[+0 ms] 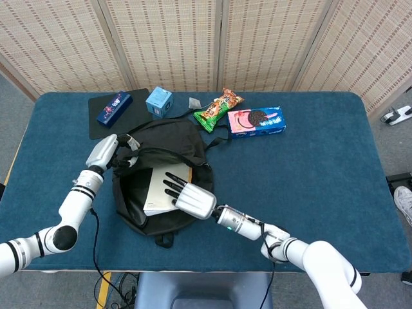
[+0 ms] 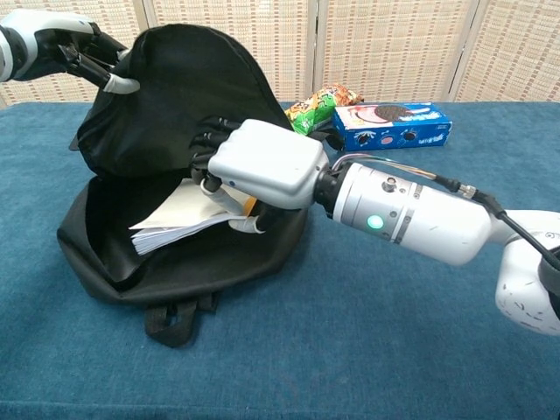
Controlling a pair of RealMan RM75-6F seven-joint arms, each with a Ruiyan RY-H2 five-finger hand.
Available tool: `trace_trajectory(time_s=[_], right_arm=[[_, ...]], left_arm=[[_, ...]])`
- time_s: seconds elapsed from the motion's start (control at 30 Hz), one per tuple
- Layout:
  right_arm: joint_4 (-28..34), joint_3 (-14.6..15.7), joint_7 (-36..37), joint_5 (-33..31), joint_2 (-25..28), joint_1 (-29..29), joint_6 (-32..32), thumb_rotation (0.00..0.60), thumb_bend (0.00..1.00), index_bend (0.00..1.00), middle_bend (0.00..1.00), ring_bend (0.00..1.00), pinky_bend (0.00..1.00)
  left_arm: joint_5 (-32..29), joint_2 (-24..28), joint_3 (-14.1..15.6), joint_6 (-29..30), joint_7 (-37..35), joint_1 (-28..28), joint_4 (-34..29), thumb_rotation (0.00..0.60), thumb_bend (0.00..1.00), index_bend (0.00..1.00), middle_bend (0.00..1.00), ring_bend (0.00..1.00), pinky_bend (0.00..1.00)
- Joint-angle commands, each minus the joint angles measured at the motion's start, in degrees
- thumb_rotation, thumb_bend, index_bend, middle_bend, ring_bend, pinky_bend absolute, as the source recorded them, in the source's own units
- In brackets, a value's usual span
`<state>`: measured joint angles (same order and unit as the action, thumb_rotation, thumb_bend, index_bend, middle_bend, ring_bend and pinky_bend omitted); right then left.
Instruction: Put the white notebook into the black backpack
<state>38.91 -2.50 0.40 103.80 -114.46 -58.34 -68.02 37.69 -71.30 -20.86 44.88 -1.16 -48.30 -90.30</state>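
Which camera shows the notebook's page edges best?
The chest view: the notebook faces it edge-on inside the open backpack, held by the right hand. The head view shows only its flat cover from above.
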Motion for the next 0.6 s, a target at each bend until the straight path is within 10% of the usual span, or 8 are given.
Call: trace_trajectory(time_s=[0.03,0.23,0.43,0.6], right_arm=[[-1.31,-0.44,-1.05,-1.13,-0.88,-0.16,1.00,0.600,0.49,0.68,0.30,0.11,0.00],[-2.96,-1.38,-3.58,-3.59,-2.40,0.07,2.59,0.600,0.40,0.64,0.30,0.11,0.00],[-0.01,-1.36,-5.79,-5.60,-1.78,1.91,3.04,0.600,0.03,0.23,0.24,0.06,0.00],[6.10,0.05,-6.83,-5.53,2.58,4.13,1.60,0.600,0.00,0.05,0.15,0.02,0.00]], left_arm=[[-0.09,0.41,0.00,-0.31,-0.35,0.03,-0.35,0.600,0.58,0.79,0.37,0.35,0.25],[-0.24,1.00,0.37,-0.58,-0.49,-0.11,-0.82,0.600,0.58,0.79,0.37,0.35,0.25],[-0.29,1.34,0.78,-0.70,-0.50,-0.26,-0.77,0.600,0.58,0.79,0.37,0.35,0.25],[0.01,1.38,1.16,-0.40,-0.69,-0.10,-1.16,0.600,0.57,0.78,0.37,0.35,0.25]])
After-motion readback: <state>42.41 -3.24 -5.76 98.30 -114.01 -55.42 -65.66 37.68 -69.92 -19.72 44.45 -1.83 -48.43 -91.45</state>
